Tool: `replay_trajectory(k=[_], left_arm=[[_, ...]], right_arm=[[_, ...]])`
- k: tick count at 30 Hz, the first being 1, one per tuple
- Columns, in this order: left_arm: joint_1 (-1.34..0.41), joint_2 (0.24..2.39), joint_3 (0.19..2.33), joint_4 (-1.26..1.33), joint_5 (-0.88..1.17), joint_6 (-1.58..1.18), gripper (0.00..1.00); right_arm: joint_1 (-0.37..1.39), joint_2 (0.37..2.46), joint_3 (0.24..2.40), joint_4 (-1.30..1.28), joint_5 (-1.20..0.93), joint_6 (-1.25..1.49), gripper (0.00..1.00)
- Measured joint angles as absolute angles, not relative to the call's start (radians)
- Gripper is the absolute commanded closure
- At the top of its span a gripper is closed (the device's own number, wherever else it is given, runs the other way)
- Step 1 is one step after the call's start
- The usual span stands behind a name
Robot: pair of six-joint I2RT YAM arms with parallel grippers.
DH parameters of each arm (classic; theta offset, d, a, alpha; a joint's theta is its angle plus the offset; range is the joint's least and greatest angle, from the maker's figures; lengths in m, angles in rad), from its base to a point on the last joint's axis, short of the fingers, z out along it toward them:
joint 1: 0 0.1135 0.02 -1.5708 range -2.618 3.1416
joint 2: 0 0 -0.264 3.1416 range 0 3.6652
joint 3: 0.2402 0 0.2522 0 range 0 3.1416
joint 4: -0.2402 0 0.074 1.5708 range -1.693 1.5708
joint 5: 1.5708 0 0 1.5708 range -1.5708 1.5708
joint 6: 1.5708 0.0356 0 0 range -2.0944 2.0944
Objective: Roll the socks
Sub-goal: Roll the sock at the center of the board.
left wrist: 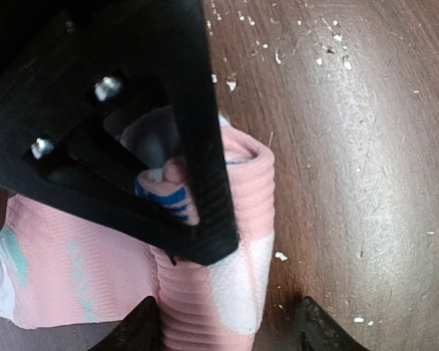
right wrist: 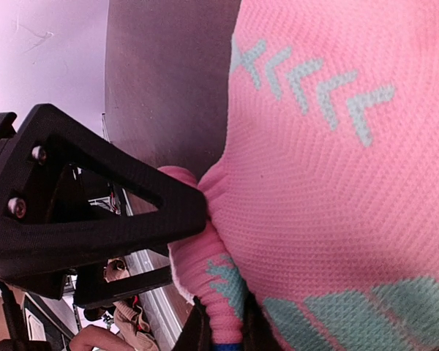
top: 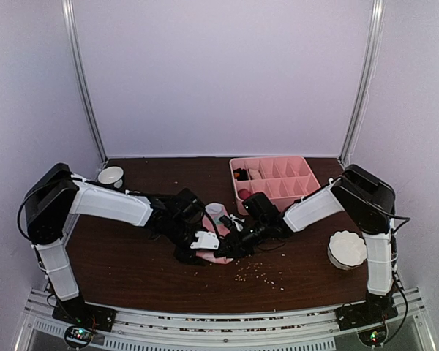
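The pink sock lies mid-table where both arms meet; part of it is rolled into a ribbed bundle with a white patch. My left gripper is open, one fingertip at the roll's edge and the other standing apart on the bare wood. My right gripper is shut on a fold of the pink sock's ribbed cuff, with the mint-patterned body bulging beside it. The right gripper's black finger presses into the roll from above. More socks show in the tray.
A pink divided tray stands at the back right with small items in its left cells. A white bowl sits back left and a fluted white bowl near the right arm. Crumbs are scattered in front.
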State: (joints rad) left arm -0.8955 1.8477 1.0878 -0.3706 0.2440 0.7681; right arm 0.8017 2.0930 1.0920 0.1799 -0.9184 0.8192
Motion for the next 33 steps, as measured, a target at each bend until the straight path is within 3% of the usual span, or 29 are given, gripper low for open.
replay_trajectory(k=[9,15,27,29,33], left_arm=[[-0.925,1.785,1.009,-0.252,0.175,0.760,0.38],[-0.927,1.738,0.990,-0.235,0.192,0.765,0.45],[-0.940,1.808,1.030,-0.268,0.192,0.776,0.49],[-0.940,1.821,1.047,-0.273,0.187,0.776,0.54],[-0.940,1.848,1.070,-0.287,0.183,0.776,0.74]], right_arm=[[0.803,2.093,1.084,0.191,-0.925,0.835,1.00],[0.803,2.093,1.080,0.200,-0.927,0.841,1.00],[0.803,2.093,1.063,0.238,-0.929,0.865,1.00],[0.803,2.093,1.059,0.247,-0.931,0.868,1.00],[0.803,2.093,1.055,0.256,-0.931,0.872,1.00]])
